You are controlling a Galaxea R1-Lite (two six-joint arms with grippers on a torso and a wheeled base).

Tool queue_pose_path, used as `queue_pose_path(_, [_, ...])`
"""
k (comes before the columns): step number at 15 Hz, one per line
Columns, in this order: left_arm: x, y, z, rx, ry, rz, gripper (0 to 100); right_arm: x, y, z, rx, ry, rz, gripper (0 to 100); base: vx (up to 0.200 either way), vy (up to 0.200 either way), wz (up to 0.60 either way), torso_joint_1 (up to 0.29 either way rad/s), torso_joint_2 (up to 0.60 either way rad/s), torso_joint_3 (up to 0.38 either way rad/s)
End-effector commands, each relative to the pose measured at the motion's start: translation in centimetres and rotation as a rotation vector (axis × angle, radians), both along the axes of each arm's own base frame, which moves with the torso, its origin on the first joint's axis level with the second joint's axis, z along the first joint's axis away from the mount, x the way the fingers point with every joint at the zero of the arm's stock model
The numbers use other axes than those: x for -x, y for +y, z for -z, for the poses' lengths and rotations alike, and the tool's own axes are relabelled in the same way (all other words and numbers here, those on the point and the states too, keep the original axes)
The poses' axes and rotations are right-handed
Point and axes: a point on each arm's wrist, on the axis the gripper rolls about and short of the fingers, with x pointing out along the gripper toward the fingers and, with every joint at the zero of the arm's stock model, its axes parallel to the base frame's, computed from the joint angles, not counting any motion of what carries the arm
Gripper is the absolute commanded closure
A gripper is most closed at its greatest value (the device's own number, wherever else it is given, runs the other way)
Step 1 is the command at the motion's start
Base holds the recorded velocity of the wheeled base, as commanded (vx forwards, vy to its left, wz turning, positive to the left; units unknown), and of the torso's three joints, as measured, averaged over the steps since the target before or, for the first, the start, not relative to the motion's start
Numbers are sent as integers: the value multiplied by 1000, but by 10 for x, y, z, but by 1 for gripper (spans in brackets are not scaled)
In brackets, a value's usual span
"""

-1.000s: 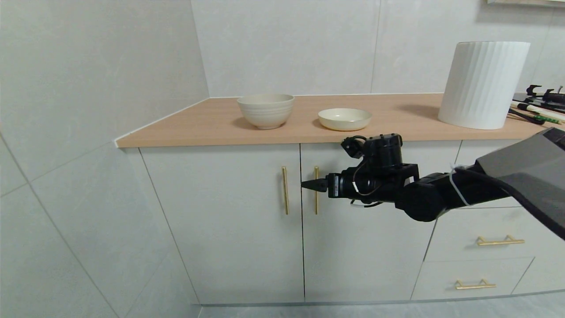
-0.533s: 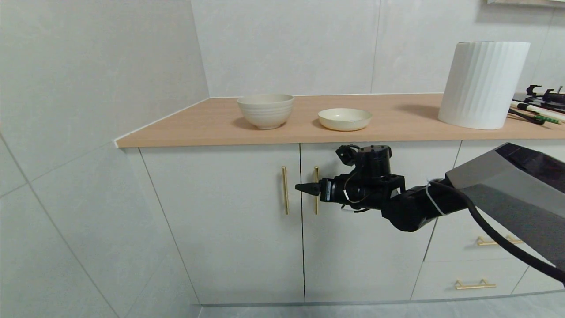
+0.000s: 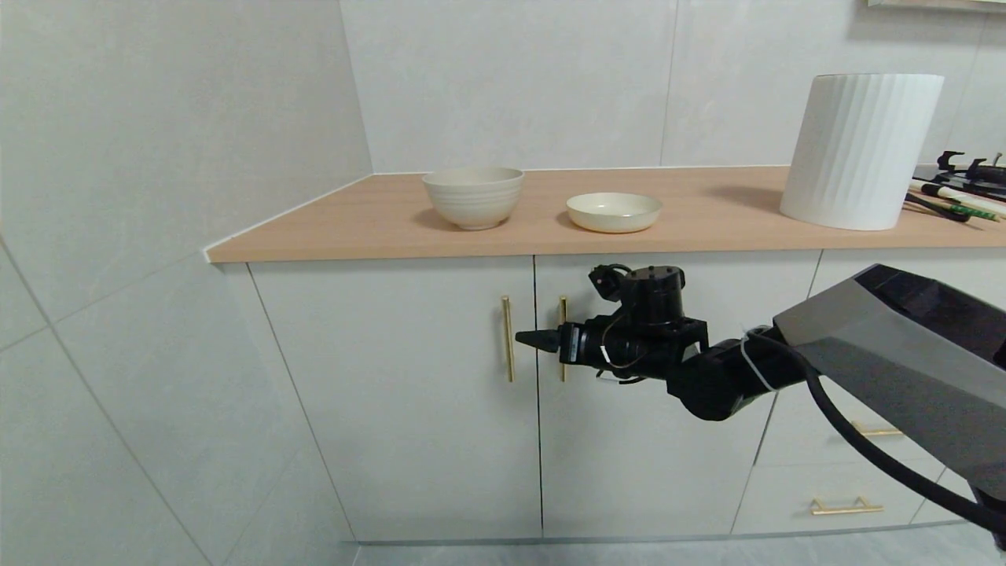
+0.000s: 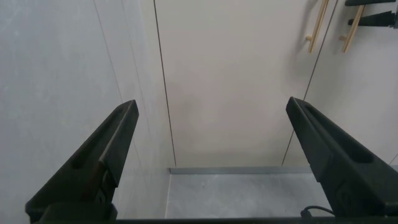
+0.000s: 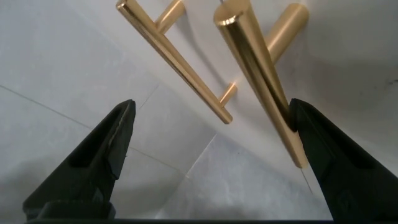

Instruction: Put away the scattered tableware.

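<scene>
Okay, head view: ribbed beige ceramic bowl [image 3: 473, 196] and shallow cream round plate [image 3: 614, 212] sit apart toward the wooden bench [image 3: 330, 232] left end. The right gripper [image 3: 526, 339] hangs below its front edge, at two vertical brass cabinet handles [image 3: 508, 338].

Left wrist view: left gripper [image 4: 211, 104] fingers apart, holding nothing.

Right wrist view: right fingers [image 5: 106, 155] apart, only the right door's handle between them. Closing could clamp only that handle.
</scene>
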Motion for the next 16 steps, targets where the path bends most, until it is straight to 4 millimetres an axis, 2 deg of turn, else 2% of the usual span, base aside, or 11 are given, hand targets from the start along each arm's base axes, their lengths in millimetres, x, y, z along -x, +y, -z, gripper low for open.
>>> queue_pose_path(1, [0, 0, 0, 0, 1, 0, 0, 4, 2, 1, 3, 8, -12, 0, 0, 0, 0, 0, 0, 0])
queue_pose_path(12, [0, 0, 0, 0, 1, 0, 0, 19, 9, 1, 0, 11, -59, 0, 0, 0, 0, 0, 0, 0])
queue_pose_path(16, [0, 0, 0, 0, 1, 0, 0, 59, -12, -6, -8, 50, -151, 0, 0, 0, 0, 0, 0, 0])
